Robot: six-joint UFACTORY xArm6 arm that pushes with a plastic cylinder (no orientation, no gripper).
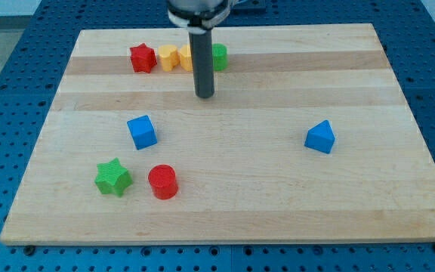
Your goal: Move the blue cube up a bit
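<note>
**Above the blue cube, rod tip moving mid-board, nothing touched**

At the top-centre of the pale wooden board [278, 189], my tip [205, 96] is moving on the surface with bare wood all round it. No pincer on this rig: just a straight dark rod, so there is nothing to open or close and it holds nothing. It can only shove.

Just behind the rod, toward the view's top, a row of small plastic blocks: red star-shaped block [142, 58], yellow block [168, 57], an orange-yellow block [185, 57] partly hidden by the rod, and a green block [219, 55] peeking out on the rod's right. Shapes of the last three are hard to make out.

The target, the small blue plastic cube [142, 131], lies below and to the view's left of the tip, well apart from it. Further down: green star-shaped block [113, 177] and red cylinder [162, 181], close together, both near the cube's lower side but not touching it. Off at the view's right, a blue wedge-like block [320, 137], out of the way.

Handling, my read: the cube looks light, rigid, and likely slides easily on smooth wood. It sits rotated, a corner facing down, so an off-centre push would probably spin it rather than translate it. Contact point should be the lower side, centred, pushing toward the view's top. Tip would need to route round the cube and slot in between it and the red cylinder first. Short stroke only.
</note>
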